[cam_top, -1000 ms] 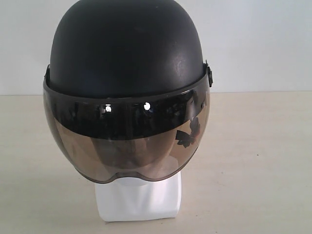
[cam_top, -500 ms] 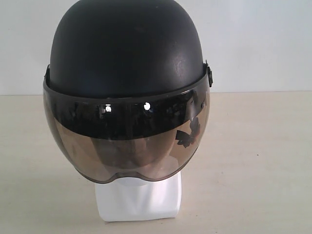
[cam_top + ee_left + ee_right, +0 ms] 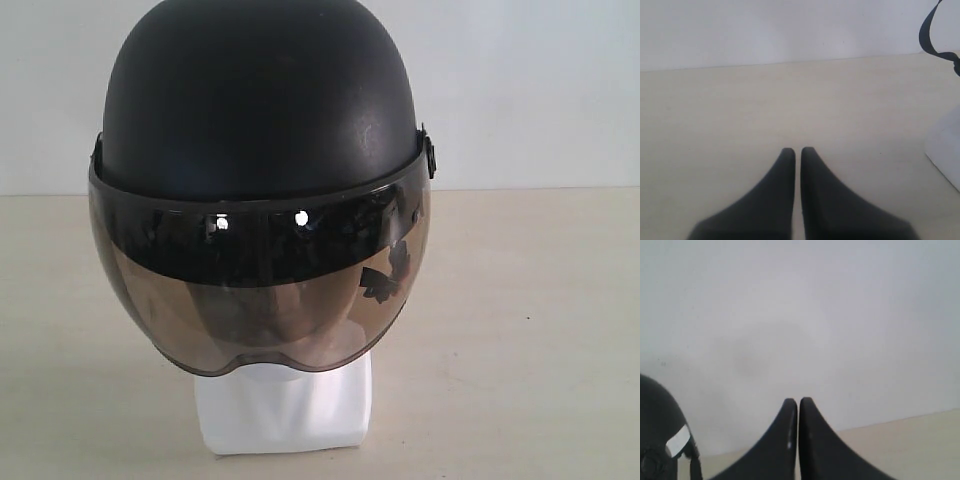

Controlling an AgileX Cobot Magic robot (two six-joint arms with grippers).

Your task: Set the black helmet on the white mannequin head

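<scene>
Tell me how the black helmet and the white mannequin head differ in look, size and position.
Colour: the black helmet is matte black; the white mannequin head is white. Size: the helmet is wider than the head's visible neck and base. Position: the helmet sits on top; the head stands under it on the table, mostly hidden behind the helmet's tinted visor. Both are upright and in line.

helmet [image 3: 262, 110] seated on mannequin head [image 3: 285, 410]; visor [image 3: 260, 280] before the face; head upright on desk [image 3: 520, 330], wall [image 3: 540, 90] behind.
</scene>
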